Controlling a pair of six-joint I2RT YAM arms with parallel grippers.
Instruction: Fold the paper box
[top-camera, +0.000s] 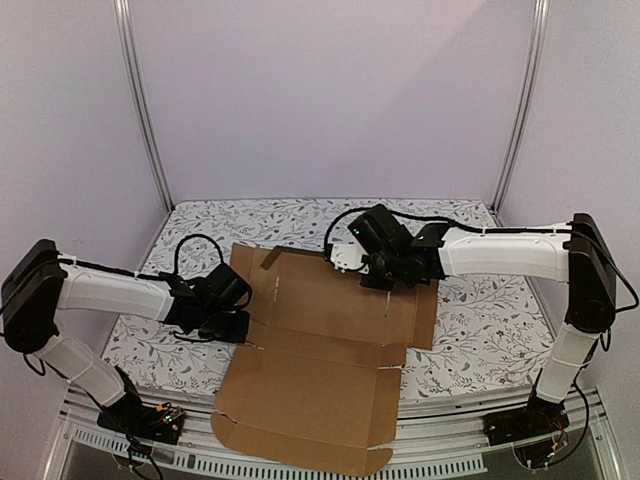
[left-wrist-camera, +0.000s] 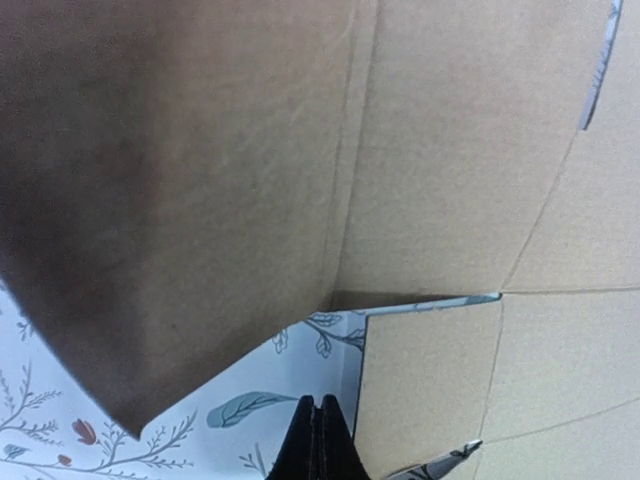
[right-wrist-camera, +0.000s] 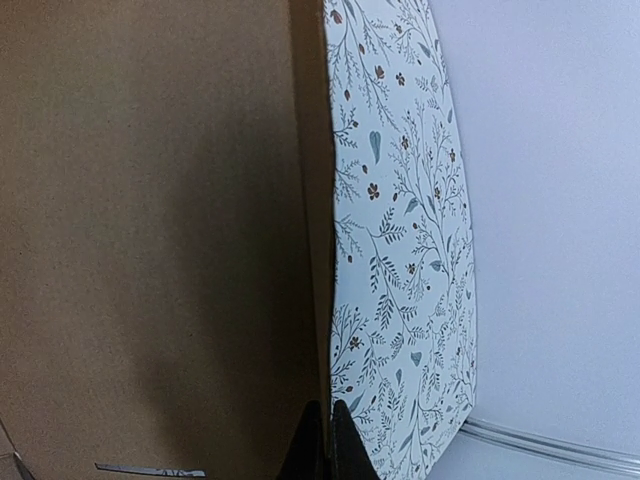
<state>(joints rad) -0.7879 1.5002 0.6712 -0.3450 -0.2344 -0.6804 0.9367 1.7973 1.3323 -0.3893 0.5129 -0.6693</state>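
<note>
Flattened paper box (top-camera: 320, 340) is lying unfolded mid-table, its 6 o'clock edge overhanging the floral table (top-camera: 470, 330), while left gripper (left-wrist-camera: 318, 445), fingers pressed together, is sitting at its 9 o'clock edge and right gripper (right-wrist-camera: 325, 445), likewise pressed together, is sitting near its 1 o'clock edge, only the right one pinching the box.

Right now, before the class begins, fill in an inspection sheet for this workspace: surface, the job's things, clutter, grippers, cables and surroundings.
Surface: table with a flowered cover.
Job's things: cardboard box lying opened out, its near end past the table's front edge.
Clutter: nothing seen.
Grippers: left gripper shut, at the box's left edge; right gripper shut, at its far edge; only the right one holds the box.
Cables: black cables looped along both arms.
Surroundings: pale purple walls, metal posts.
</note>
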